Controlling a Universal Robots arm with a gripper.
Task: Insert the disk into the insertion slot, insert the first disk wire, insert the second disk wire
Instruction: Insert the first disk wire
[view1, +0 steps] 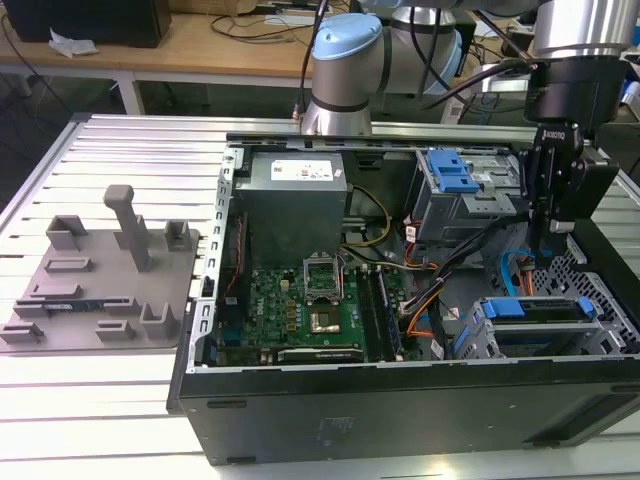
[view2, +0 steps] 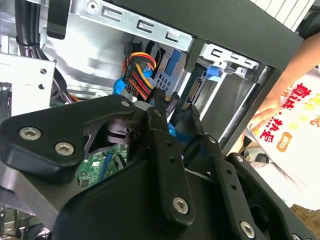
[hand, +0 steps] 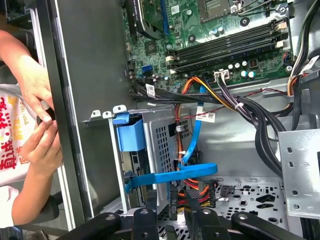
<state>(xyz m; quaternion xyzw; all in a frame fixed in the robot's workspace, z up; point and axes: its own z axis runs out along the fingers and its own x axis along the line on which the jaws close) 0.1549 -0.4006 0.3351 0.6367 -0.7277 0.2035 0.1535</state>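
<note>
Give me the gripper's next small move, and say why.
Probably nudge the gripper slightly toward the blue cable. The disk already sits in the slot, and the blue cable and the coloured wires lie right by the gripper; whether either is plugged in is unclear.

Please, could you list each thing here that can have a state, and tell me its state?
Case, open, side panel off.
Disk, seated in the slot.
Hand, inside the case, close to the slot.
Blue cable, bent across the cage; whether it is plugged in cannot be told.
</note>
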